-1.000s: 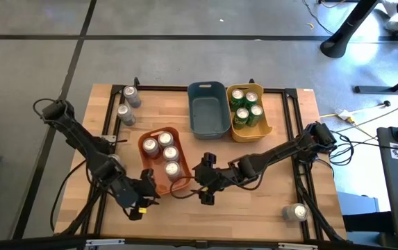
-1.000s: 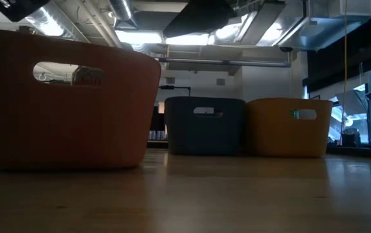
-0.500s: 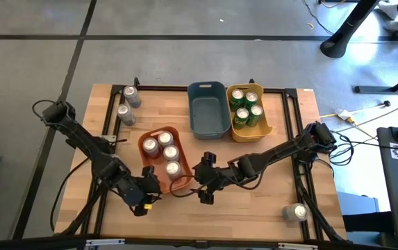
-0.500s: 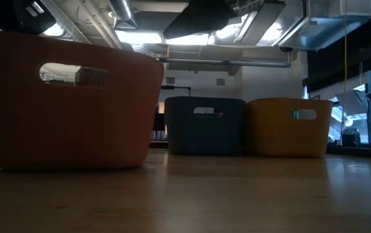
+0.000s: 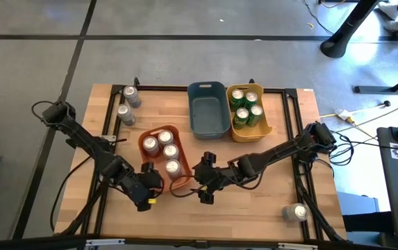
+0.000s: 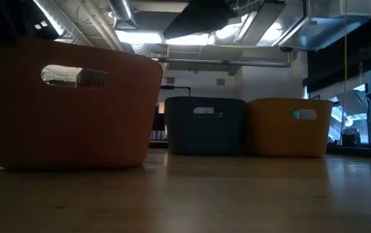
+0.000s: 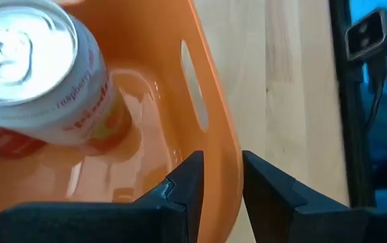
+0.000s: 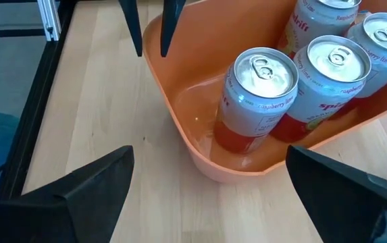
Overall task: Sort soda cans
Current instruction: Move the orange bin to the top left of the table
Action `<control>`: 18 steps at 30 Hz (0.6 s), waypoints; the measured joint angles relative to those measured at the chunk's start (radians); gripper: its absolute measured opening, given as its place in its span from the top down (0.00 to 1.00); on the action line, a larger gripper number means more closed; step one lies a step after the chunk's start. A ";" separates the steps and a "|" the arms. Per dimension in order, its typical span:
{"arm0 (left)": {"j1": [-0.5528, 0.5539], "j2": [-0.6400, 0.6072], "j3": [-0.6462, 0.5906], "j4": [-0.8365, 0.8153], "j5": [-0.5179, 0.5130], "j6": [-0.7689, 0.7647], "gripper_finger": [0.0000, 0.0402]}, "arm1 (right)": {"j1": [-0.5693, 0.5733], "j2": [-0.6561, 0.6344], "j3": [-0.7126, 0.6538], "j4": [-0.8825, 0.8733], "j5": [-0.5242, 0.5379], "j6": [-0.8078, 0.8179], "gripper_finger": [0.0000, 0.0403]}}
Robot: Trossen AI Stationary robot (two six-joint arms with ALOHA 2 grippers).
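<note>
An orange bin [image 5: 162, 157] stands on the table and holds several red-orange soda cans [image 8: 255, 101] with silver tops, all upright. My left gripper [image 5: 151, 182] is at the bin's near-left corner, shut on its wall [image 7: 221, 162]. My right gripper [image 5: 203, 179] is open just right of the bin's near end; its fingers stand wide apart [image 8: 210, 154] and touch nothing. Several green cans [image 5: 246, 107] stand in a yellow bin. Two silver cans [image 5: 127, 104] stand at the far left and one silver can [image 5: 296, 212] at the near right. My left gripper pinches the orange bin's near end wall at its rim [image 7: 232, 177], close to the left corner and beside the handle slot [image 7: 194, 84]. One finger [image 7: 188, 181] is inside the bin and the other [image 7: 269, 185] outside, coming from above. The bin rests flat on the table.
A blue-grey bin [image 5: 208, 110] with nothing in it stands beside the yellow bin [image 5: 260, 129] at the far middle. Dark rails [image 5: 303, 139] run along the table's left and right sides. Bare wood lies along the near edge between the grippers and the near-right can.
My left gripper has moved toward the far edge, and down over the orange bin's near wall. In the low view the bin has shifted a little to the right. My right gripper has kept still.
</note>
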 joint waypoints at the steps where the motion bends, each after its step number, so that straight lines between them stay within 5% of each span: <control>1: 0.000 0.001 0.000 -0.015 0.006 0.010 0.78 | 0.000 0.000 0.000 0.000 0.000 0.000 0.04; 18: 0.075 -0.002 0.000 -0.410 -0.164 0.190 0.78 | 0.000 0.053 0.000 0.007 0.033 -0.003 0.04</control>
